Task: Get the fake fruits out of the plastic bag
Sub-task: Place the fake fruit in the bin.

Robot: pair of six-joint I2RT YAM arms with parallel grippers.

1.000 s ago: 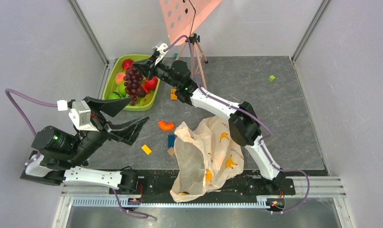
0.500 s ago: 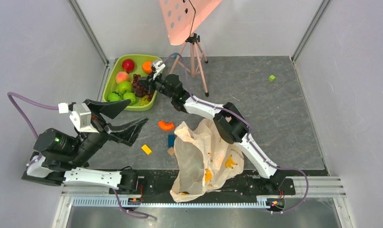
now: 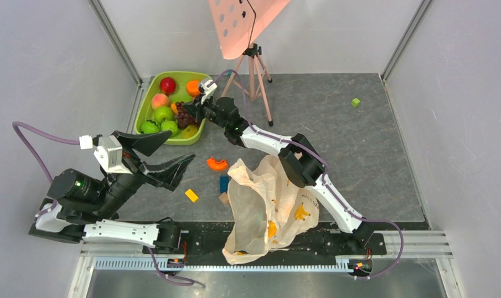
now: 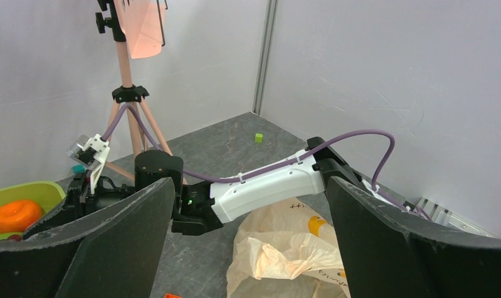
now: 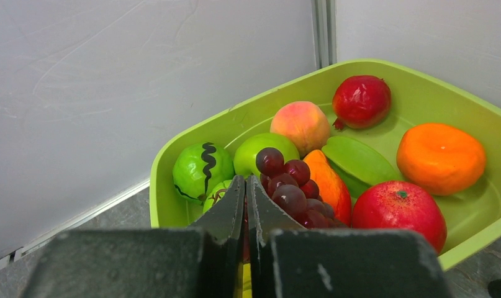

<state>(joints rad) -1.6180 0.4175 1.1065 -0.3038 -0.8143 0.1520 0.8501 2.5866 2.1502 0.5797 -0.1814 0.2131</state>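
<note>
A robotics lab cell — bare grey panel walls (image 3: 49,56), tripod (image 3: 253,51), aluminium rail (image 3: 297,267).

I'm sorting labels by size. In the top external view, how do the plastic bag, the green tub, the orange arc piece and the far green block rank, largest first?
1. plastic bag
2. green tub
3. orange arc piece
4. green block
Each gap looks clear in this view; no two look alike.

The right gripper (image 5: 246,205), its fingers almost together, pinches the grapes (image 5: 291,195) in the green tub (image 5: 173,155), beside a peach (image 5: 300,124) and an orange (image 5: 440,158).
</note>
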